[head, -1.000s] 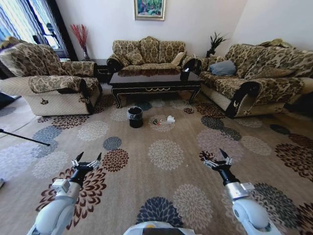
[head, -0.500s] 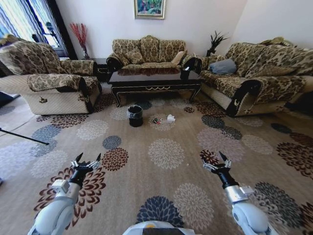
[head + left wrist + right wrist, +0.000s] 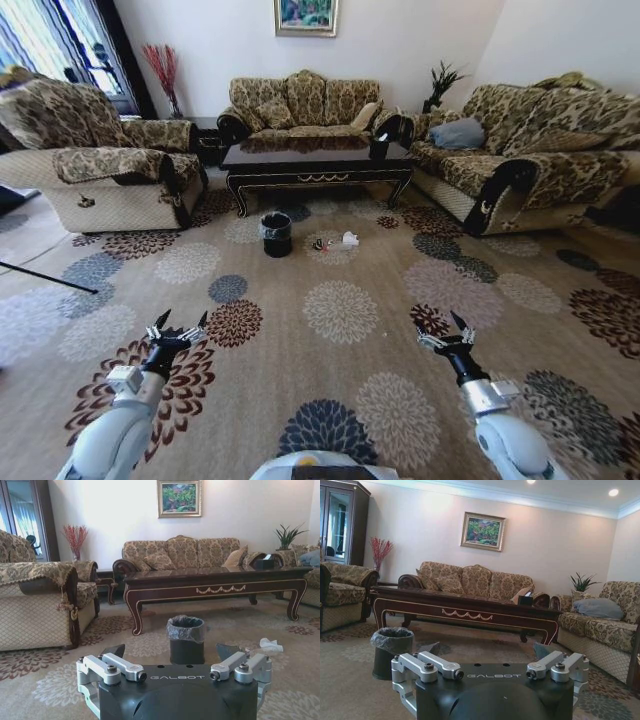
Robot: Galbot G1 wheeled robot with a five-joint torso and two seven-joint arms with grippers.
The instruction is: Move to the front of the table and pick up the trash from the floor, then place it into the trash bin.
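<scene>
Two grippers of mine hang low over the carpet, both with fingers spread and nothing between them: my left gripper (image 3: 180, 327) at the lower left of the head view, my right gripper (image 3: 446, 328) at the lower right. Between them and the goods lies open carpet (image 3: 340, 315), beige and short-piled, printed with round chrysanthemum medallions in brown, blue-grey and cream.

Upper centre of the head view, the bin (image 3: 276, 234) stands on the carpet just in front of the table (image 3: 315, 160), near its left leg. It is round and black, lined with a crinkled translucent bag that folds over the rim. Just right of it lies the trash (image 3: 336, 242): a crumpled white wad, with small dark and red scraps beside it toward the bin, too small to tell apart.

My table is long and low, glossy dark brown, with a gold scroll on the apron and curved carved legs. A small black box (image 3: 379, 147) sits on its right end.

Around it stand three upholstered pieces in tan damask with dark wood trim: an armchair (image 3: 100, 170) at upper left, a sofa (image 3: 300, 105) behind the table, and a second sofa (image 3: 520, 160) at upper right carrying a grey cushion (image 3: 457, 135). A framed painting (image 3: 305, 18) hangs on the white wall, red dried stems (image 3: 163, 75) stand left of the sofa and a green plant (image 3: 440, 85) right of it.

Both wrist views show "GALBOT" lettered on the black gripper housing.
</scene>
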